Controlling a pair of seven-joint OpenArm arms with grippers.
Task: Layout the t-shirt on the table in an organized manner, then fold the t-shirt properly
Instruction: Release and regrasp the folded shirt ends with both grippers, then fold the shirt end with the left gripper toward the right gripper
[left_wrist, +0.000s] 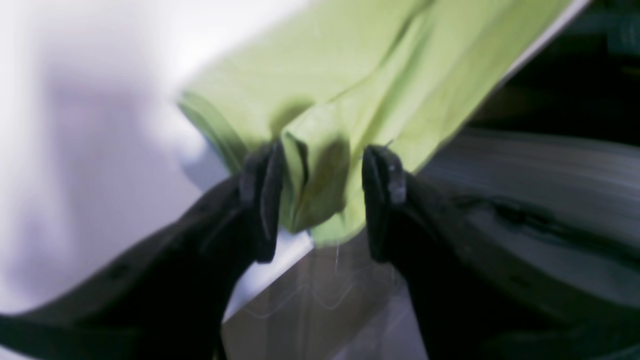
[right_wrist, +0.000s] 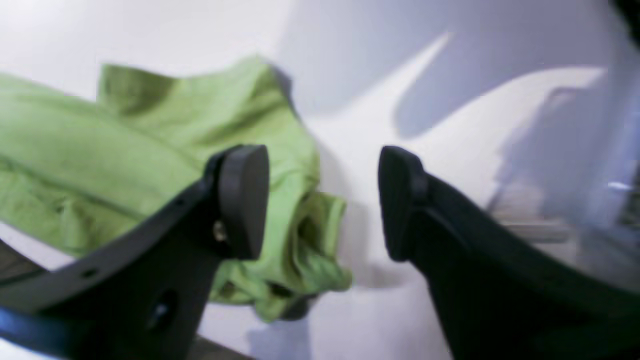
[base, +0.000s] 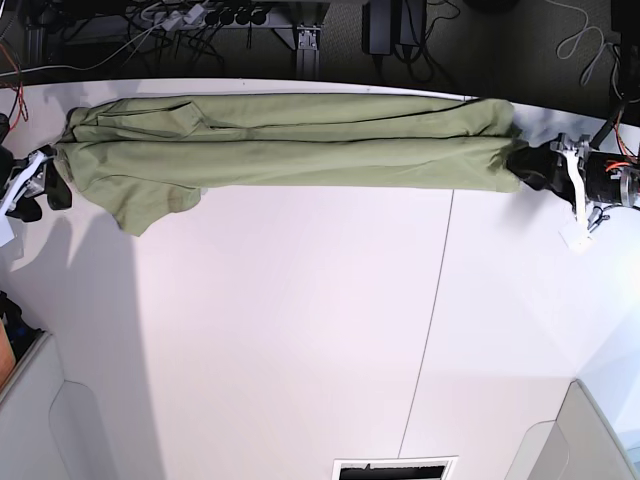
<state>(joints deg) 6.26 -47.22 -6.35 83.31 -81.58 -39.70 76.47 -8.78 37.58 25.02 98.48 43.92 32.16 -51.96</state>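
T-shirt position: the t-shirt (base: 290, 150) lies along the far edge of the table (base: 300, 330), stretched into a long, narrow band from one side of the base view to the other.
Left gripper fingers: the left gripper (left_wrist: 320, 200) has its two dark fingers (left_wrist: 262, 200) apart, with a clear gap between them; a bunched fold of green fabric sits in this gap, close to one pad, but the pads do not press it.
Left gripper place: it is at the table's edge, at the end of the band that is on the right in the base view (base: 530, 165), just at the cloth.
Right gripper fingers: the right gripper (right_wrist: 322, 200) is spread wide, and the fingers (right_wrist: 245, 200) hold nothing; white tabletop shows between them.
Right gripper place: a crumpled end of the shirt lies just under and beside one pad, on the table; in the base view this gripper (base: 50, 185) is at the left end of the band.
Shirt shape: one sleeve hangs out from the band toward the near side at the left end; long creases run along the whole length.
Table: white, with a thin dark seam line (base: 430, 330) across it.
Beyond the table: cables and dark equipment, blurred.
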